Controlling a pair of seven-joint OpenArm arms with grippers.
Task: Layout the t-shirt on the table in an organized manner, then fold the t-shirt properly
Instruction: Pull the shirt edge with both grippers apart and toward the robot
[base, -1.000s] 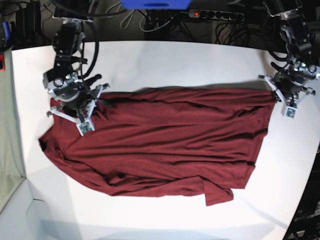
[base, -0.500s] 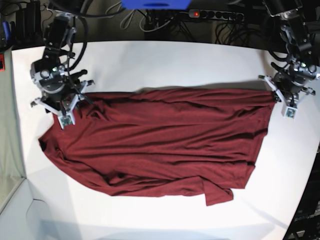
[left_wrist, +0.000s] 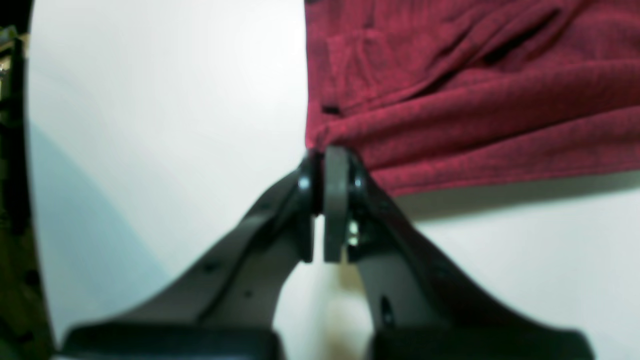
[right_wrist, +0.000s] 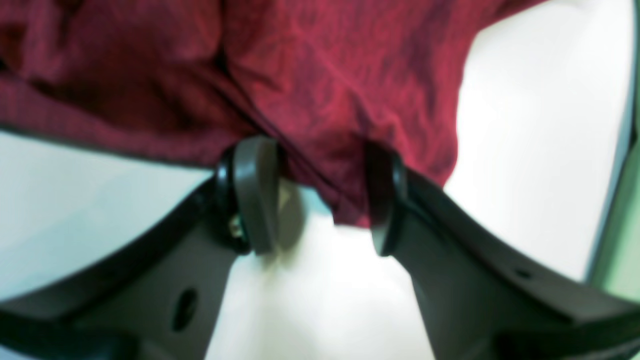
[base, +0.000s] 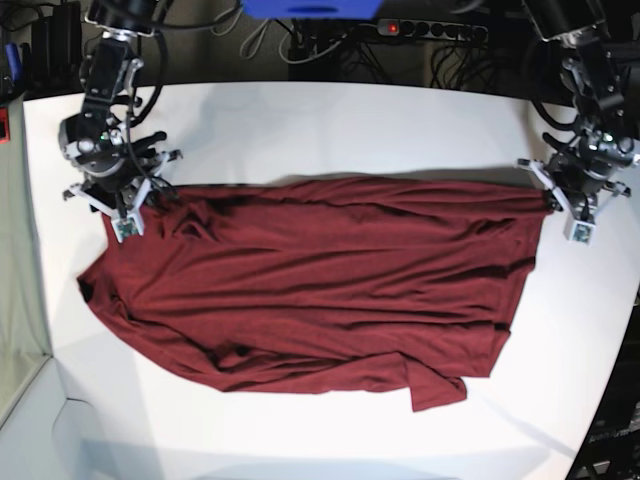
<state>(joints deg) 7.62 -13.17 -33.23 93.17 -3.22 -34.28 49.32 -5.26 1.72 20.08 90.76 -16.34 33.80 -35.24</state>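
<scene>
While left gripper (left_wrist: 320, 165) stays pinched on t-shirt (base: 310, 280) corner, your right gripper (right_wrist: 320, 195) gapes, hem between fingers, bare table (base: 330, 120) behind; one shirt.

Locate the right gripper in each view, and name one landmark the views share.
Base: right gripper at upper left, over the t-shirt's corner.
Right wrist: bottom centre, jaws open astride a cloth edge.
Left wrist: not in it.
Shared landmark: the dark red t-shirt on the white table.
</scene>
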